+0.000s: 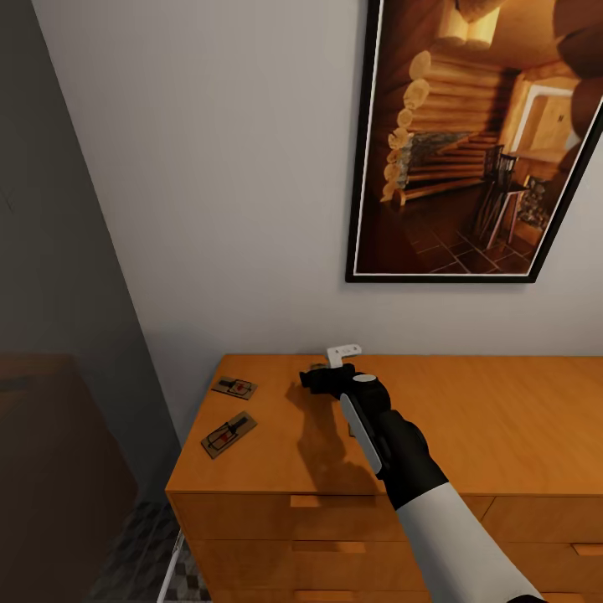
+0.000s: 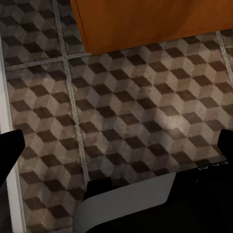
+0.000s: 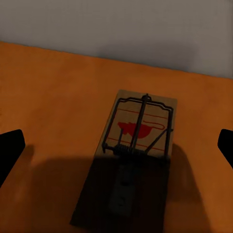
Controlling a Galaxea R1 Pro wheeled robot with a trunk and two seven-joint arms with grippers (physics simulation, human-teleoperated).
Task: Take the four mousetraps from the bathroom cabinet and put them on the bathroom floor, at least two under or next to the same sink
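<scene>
Mousetrap (image 3: 137,145) position: we see it flat on the cabinet top (image 1: 469,419), centred between and just ahead of the wide-open fingertips of the right gripper (image 1: 328,373), which holds nothing. Two more mousetraps (image 1: 234,387) (image 1: 228,434) lie well to the left of the fingers, near the cabinet's end. We judge each trap light, stiff and thin, with a sprung wire bar that should not be pressed. We would grip across the long wooden edges. The left gripper (image 2: 116,160) hangs open and empty over the cube-pattern floor tiles (image 2: 145,111).
</scene>
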